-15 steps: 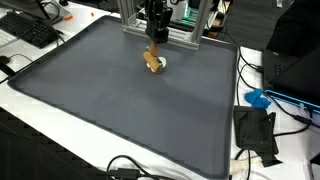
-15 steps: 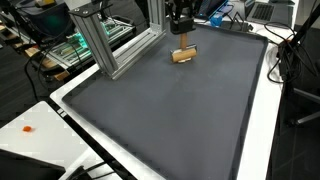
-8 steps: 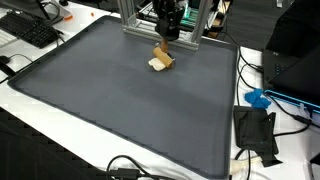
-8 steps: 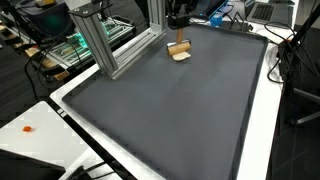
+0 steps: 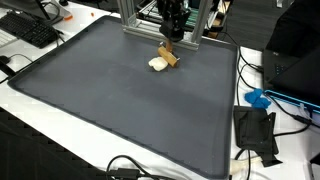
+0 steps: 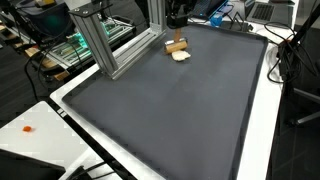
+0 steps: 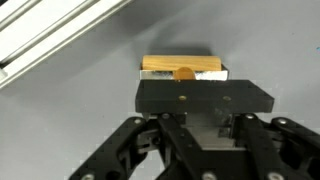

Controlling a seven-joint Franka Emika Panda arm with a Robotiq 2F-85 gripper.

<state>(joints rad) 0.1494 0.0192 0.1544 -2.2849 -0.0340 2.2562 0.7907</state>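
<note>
One wooden roller (image 5: pixel 170 56) is clenched in the pincer (image 5: pixel 172 36), held roughly level just below it down at the dark mat (image 5: pixel 100 110), so I'd call this step rolling the dough; next move needs a steady grip and clearance from the metal frame (image 6: pixel 108 45) close beside the pincer. Wrist view shows the jaws closed on the roller's handle, round peg at mid-span; both exterior views show a white piece (image 6: pixel 181 57) of dough on the mat beside the roller's long side.
</note>
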